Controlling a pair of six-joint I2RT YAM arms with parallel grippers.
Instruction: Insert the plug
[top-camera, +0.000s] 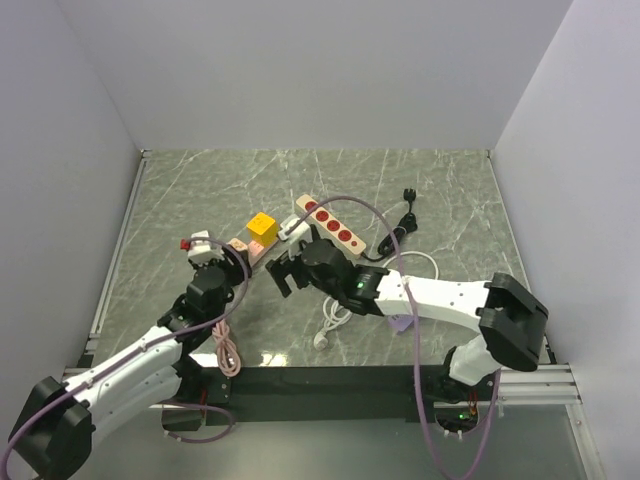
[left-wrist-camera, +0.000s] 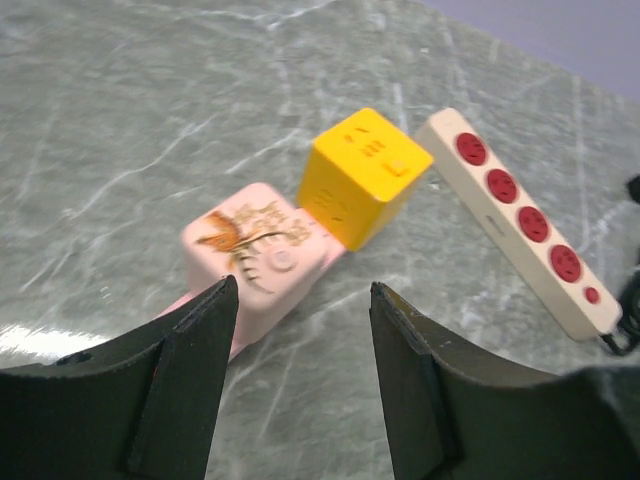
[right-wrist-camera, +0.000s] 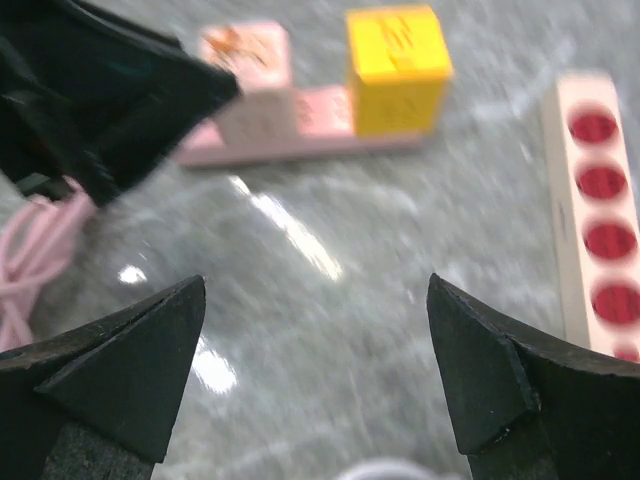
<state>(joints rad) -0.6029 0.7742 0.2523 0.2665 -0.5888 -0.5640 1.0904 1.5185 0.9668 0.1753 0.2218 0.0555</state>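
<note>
- right gripper (right-wrist-camera: 315, 285): jaws spread wide, nothing between them.
- left gripper (left-wrist-camera: 302, 292): jaws partly parted, empty, just short of a pink cube adapter (left-wrist-camera: 255, 250).
- yellow plug (left-wrist-camera: 365, 175) sits on the pink power strip (right-wrist-camera: 300, 135), beside that adapter.
- cream power strip (left-wrist-camera: 520, 220) lies near.

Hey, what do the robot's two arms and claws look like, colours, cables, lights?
Both the left arm and right arm have white shells with bulky black joints. A mauve cable loops loosely along each. A small green light glows on the right arm. The left claw and right claw have matte black, wedge-shaped fingers.
</note>
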